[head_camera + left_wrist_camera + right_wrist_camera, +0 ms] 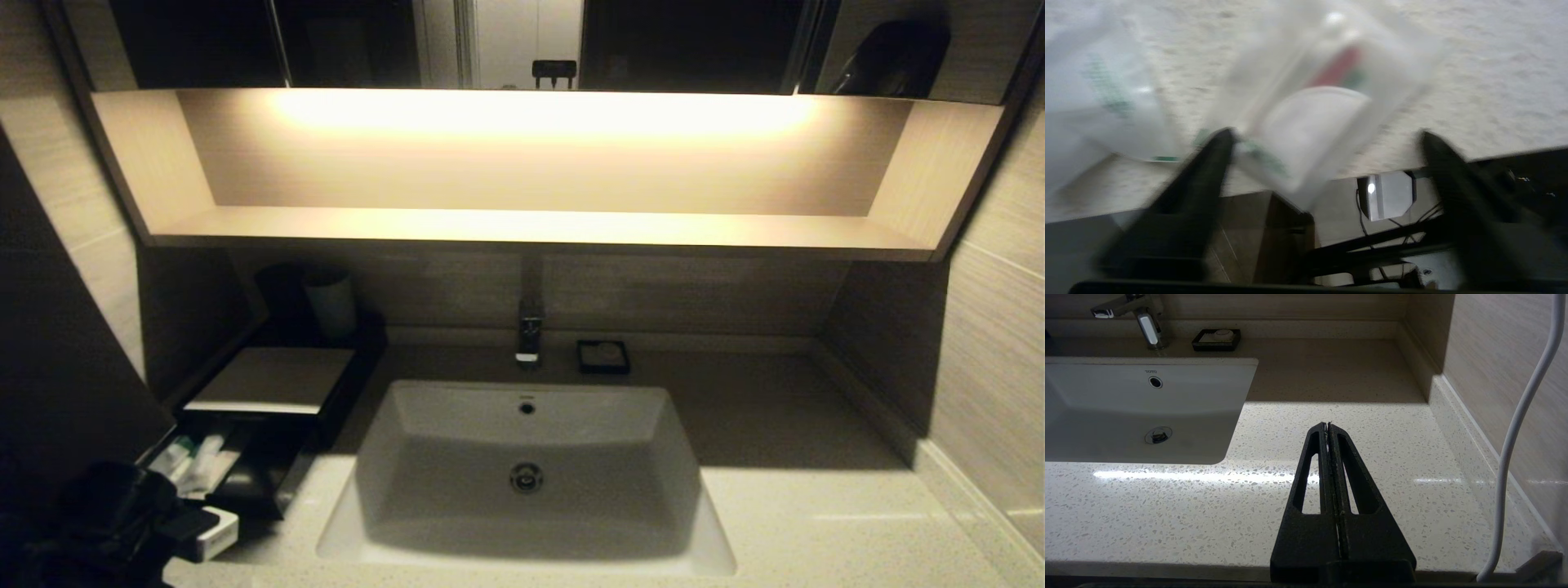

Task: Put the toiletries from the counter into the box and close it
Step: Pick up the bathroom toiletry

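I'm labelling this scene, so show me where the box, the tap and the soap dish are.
box (269,377): head view, on its flat pale top panel.
tap (529,331): head view, on its upright metal body.
soap dish (602,357): head view, on the black square tray.

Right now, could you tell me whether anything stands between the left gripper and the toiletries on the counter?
Nothing visible does. The left gripper is open over the counter, with a clear-wrapped toiletry directly between its fingers and another sachet beside it.
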Controlling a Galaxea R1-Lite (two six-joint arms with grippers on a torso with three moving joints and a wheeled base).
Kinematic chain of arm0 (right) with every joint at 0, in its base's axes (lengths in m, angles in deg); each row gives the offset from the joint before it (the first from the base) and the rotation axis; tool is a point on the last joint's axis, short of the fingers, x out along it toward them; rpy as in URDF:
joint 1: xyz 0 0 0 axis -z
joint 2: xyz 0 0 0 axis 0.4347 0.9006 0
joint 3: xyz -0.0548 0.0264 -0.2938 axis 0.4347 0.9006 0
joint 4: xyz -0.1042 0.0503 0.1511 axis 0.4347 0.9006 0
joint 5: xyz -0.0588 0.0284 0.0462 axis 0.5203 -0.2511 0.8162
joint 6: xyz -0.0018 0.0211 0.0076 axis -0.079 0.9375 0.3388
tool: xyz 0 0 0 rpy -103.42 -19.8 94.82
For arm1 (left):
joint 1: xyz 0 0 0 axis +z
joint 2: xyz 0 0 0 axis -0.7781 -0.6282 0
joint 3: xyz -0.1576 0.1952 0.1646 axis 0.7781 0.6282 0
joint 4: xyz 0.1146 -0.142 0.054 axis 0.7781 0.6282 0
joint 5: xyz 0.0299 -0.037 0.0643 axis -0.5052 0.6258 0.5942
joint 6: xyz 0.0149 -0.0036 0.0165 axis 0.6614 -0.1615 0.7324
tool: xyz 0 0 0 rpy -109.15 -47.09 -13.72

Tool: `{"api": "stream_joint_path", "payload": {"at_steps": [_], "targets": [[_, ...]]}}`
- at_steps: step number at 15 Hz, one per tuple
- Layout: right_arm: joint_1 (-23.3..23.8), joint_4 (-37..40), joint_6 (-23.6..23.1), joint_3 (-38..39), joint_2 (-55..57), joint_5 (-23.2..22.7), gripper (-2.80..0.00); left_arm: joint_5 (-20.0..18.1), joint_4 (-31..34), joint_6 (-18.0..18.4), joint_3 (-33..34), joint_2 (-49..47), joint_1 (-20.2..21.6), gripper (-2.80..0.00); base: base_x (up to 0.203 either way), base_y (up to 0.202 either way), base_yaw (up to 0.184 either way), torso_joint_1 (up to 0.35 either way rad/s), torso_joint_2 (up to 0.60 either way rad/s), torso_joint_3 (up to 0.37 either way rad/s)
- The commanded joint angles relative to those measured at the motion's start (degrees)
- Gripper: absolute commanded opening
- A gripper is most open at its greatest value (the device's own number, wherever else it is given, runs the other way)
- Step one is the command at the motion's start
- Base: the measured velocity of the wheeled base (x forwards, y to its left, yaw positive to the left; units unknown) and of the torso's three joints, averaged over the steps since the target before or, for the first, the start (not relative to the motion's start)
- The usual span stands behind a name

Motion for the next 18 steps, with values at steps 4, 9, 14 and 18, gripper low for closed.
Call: {"api": "stream_joint_path", "payload": {"at_steps": [4, 9, 14, 18], "targets": [[0.0, 0.0, 0.0, 0.0, 0.0, 0.0, -2.8, -0.1, 0.0, 0.1, -0.2, 0.4, 0.0, -2.8, 0.0, 0.0, 0.0, 0.0, 0.0, 0.0], [0.0, 0.0, 0.0, 0.0, 0.0, 0.0, -2.8, -0.1, 0.0, 0.0, -0.4, 0.4, 0.0, -2.8, 0.0, 0.0, 0.0, 0.0, 0.0, 0.0], [0.0, 0.0, 0.0, 0.0, 0.0, 0.0, -2.8, -0.1, 0.0, 0.0, -0.7, 1.5, 0.1, -2.8, 0.0, 0.0, 0.0, 0.0, 0.0, 0.0], [0.0, 0.0, 0.0, 0.0, 0.0, 0.0, -2.8, -0.1, 0.1, -1.4, -1.8, 3.4, 0.5, -2.8, 0.0, 0.0, 0.0, 0.0, 0.0, 0.0]]}}
